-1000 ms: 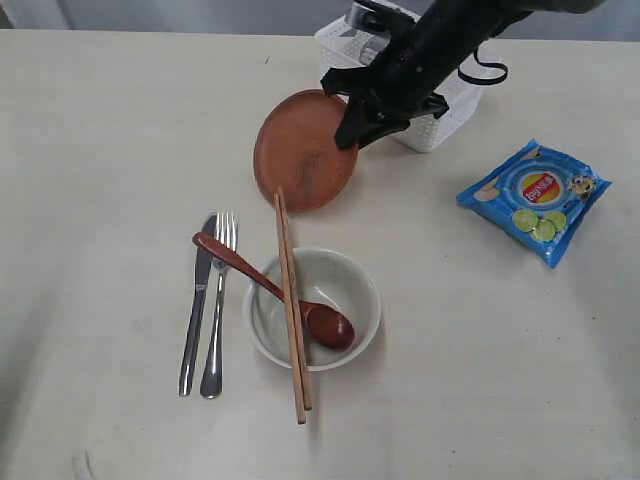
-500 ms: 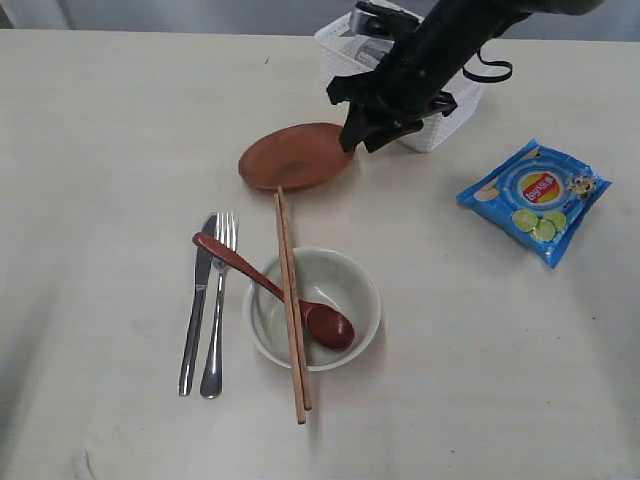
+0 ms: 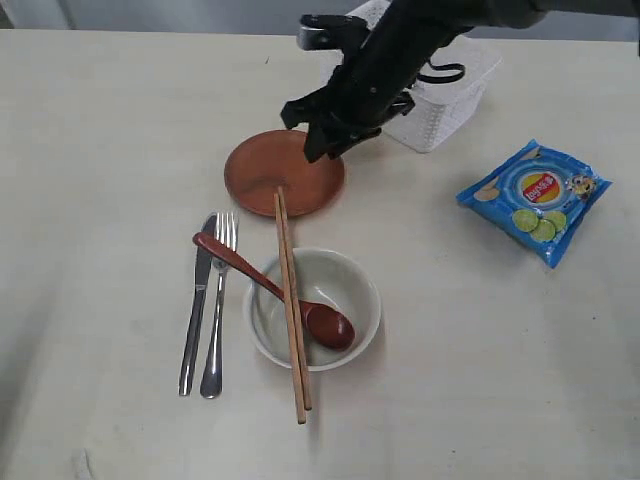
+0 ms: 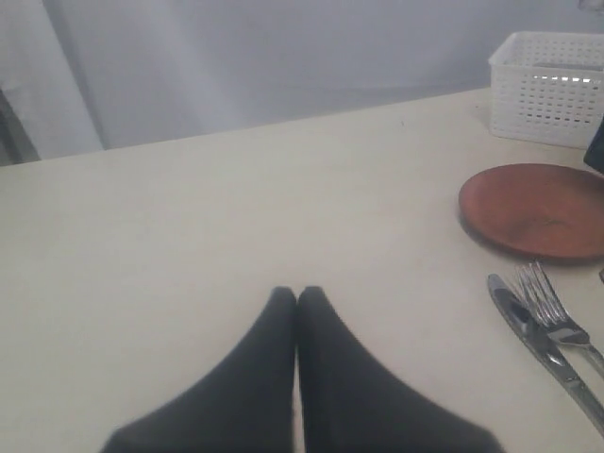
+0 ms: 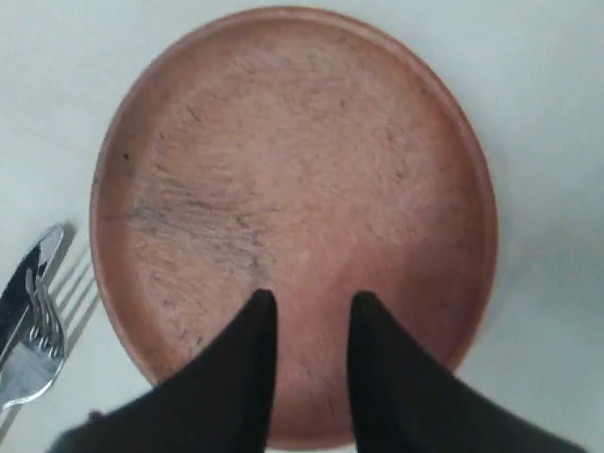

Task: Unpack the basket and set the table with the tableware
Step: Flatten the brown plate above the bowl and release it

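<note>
A second ago the plate (image 3: 285,172) stood tilted on edge beside the basket (image 3: 445,105). Now it lies flat on the surface (image 3: 110,130) in the upper middle of the frame, left of the basket, with the chopsticks' (image 3: 292,310) upper tips overlapping its near rim. The right fingers (image 5: 255,349) hang over it, partly spread and gripping nothing. The left fingers (image 4: 274,330) are pressed together, empty. The plate looks placed; the arm hides what remains in the basket.

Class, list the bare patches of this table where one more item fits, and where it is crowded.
Bare: everything left of the knife; the stretch between bowl and snack packet. Crowded: plate under the right gripper, chopsticks, spoon, fork.
</note>
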### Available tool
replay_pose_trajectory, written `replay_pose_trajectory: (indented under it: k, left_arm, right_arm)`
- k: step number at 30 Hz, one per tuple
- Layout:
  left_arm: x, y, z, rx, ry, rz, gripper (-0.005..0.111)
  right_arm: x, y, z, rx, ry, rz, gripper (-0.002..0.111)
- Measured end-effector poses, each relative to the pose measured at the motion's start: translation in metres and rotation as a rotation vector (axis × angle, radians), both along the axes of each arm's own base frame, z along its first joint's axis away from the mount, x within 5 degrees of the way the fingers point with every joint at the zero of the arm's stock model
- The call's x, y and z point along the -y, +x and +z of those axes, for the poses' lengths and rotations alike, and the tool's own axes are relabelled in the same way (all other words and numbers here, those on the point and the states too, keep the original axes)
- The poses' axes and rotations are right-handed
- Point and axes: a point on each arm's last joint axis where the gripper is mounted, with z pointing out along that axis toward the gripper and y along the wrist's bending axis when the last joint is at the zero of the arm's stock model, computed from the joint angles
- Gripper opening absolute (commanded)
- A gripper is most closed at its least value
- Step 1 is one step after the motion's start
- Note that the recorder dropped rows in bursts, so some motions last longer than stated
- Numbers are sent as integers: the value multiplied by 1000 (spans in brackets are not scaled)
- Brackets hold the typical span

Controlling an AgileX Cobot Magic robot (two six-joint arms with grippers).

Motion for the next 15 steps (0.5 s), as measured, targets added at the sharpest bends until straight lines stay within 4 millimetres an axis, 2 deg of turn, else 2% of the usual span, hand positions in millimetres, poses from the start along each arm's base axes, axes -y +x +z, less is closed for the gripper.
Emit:
replay_pose_trajectory:
  k: [1, 3, 5, 7, 11, 15]
  left_arm:
    - [0, 0, 0, 0, 0, 0, 0]
    - [0, 0, 0, 0, 0, 0, 0]
    - [0, 0, 0, 0, 0, 0, 0]
    - [0, 0, 0, 0, 0, 0, 0]
    - [0, 0, 0, 0, 0, 0, 0]
    - [0, 0, 0, 0, 0, 0, 0]
  right_arm:
    - [-7, -2, 0, 27, -6, 7, 0]
    - [-18, -4, -4, 68, -20, 13, 0]
    - [-18, -3, -15, 57, -50, 9, 0]
    - [-8, -2, -33, 15, -144, 2, 0]
    - [6, 1, -33, 23, -273, -1, 0]
    - [17, 3, -32, 10, -323, -4, 0]
